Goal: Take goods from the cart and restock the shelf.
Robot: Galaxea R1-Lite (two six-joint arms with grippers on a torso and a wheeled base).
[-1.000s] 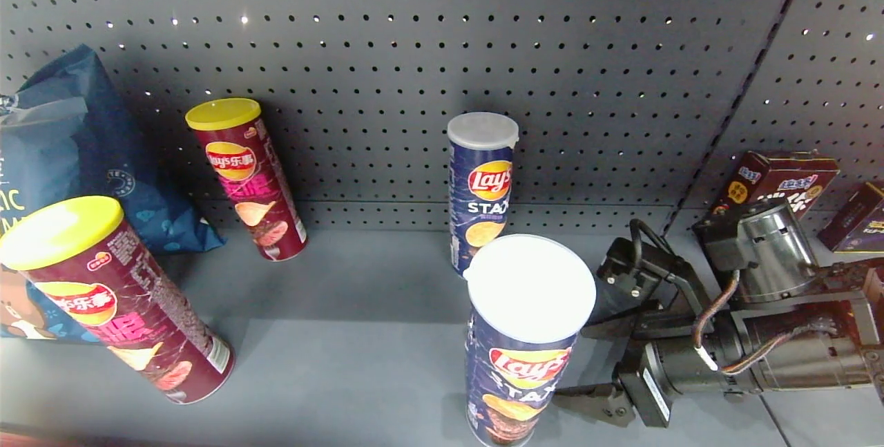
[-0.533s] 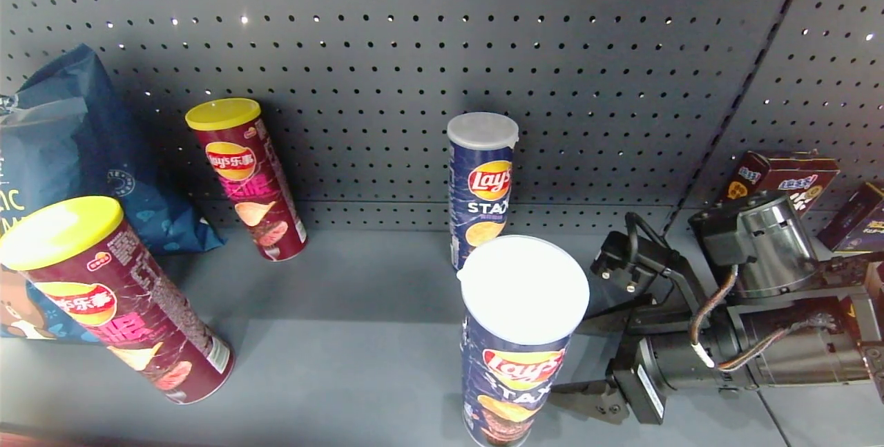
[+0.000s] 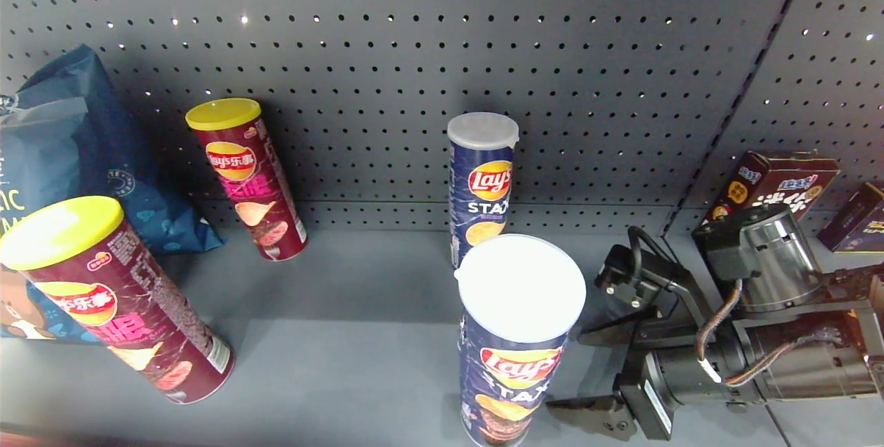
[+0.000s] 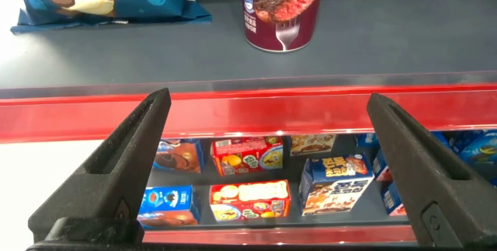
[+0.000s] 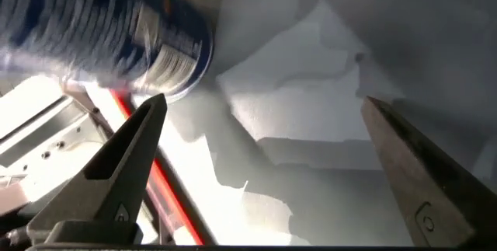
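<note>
Wide bare shelf (image 3: 345,350) between front red can (image 3: 117,302) and front blue can (image 3: 514,350); rear blue can (image 3: 480,198) stands close behind, right gripper (image 3: 570,372) just beside.

Blue can (image 3: 518,347), seemingly upright, on shelf (image 3: 345,354)

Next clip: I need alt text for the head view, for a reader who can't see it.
The right gripper, jaws open, lies just right of the front blue can standing on the grey shelf. A second blue can stands behind it; two maroon cans stand to the left, by a blue bag.
</note>
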